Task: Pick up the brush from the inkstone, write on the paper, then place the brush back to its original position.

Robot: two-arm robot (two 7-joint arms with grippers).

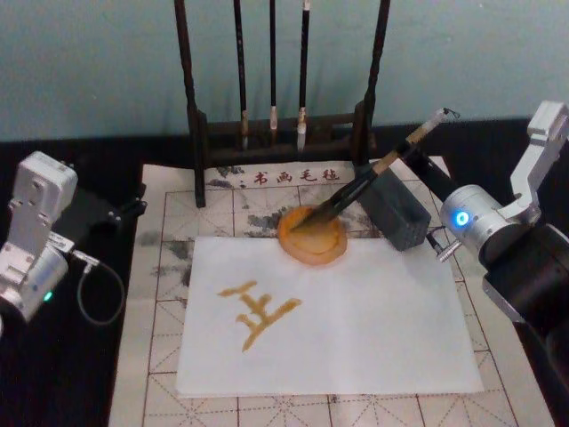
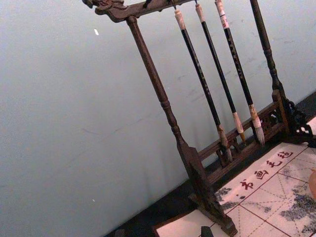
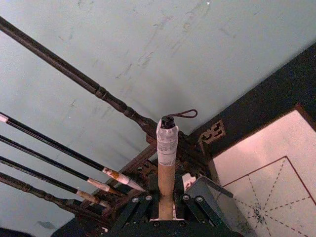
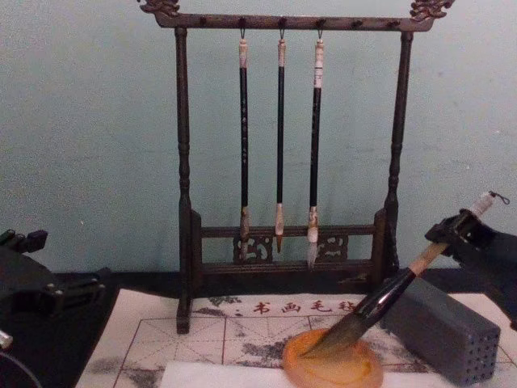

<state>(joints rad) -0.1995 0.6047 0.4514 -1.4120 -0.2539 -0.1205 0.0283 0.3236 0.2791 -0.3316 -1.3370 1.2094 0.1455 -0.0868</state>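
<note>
The brush slants with its dark bristle tip resting in the round orange inkstone, and its tan shaft rises to the right. My right gripper is shut on the upper shaft, just below the white-wrapped end. From the side, the brush leans from the inkstone up to the right gripper. In the right wrist view the brush stands between the gripper's fingers. The white paper bears an amber character. My left gripper is parked at the left.
A grey rectangular block with small holes lies right of the inkstone, under the shaft. A dark wooden rack with three thin hanging brushes stands behind. A gridded felt mat lies under the paper.
</note>
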